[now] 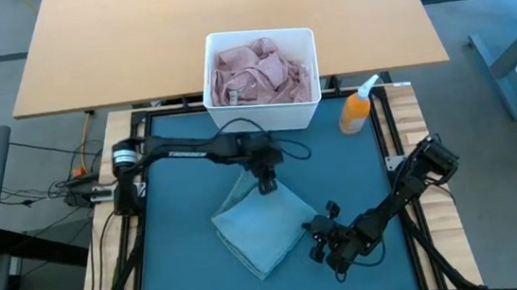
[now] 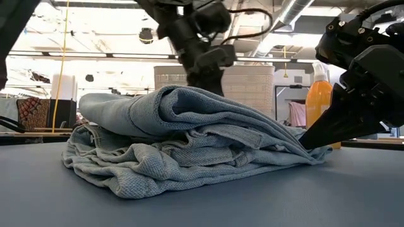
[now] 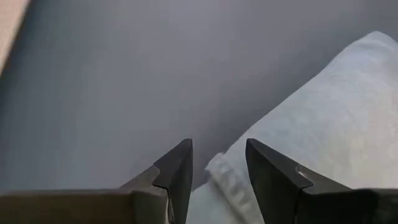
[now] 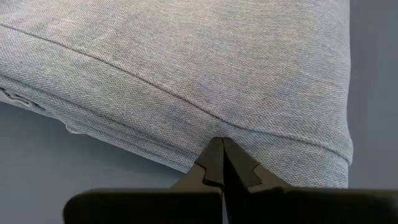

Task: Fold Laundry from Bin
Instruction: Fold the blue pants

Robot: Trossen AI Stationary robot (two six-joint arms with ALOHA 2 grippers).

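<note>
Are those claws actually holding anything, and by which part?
The right gripper pinches the folded jeans at their edge. The left gripper stands open over another edge, gripping nothing.

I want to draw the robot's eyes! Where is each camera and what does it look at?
High: above the table, looking down at both arms, the jeans and the bin.
Low: at table height, looking across at the jeans, arms dropping in from above.
Left wrist: on the left arm, past the left gripper open over a jeans edge.
Right wrist: on the right arm, past the shut right gripper touching jeans.
Every view shares the jeans.
</note>
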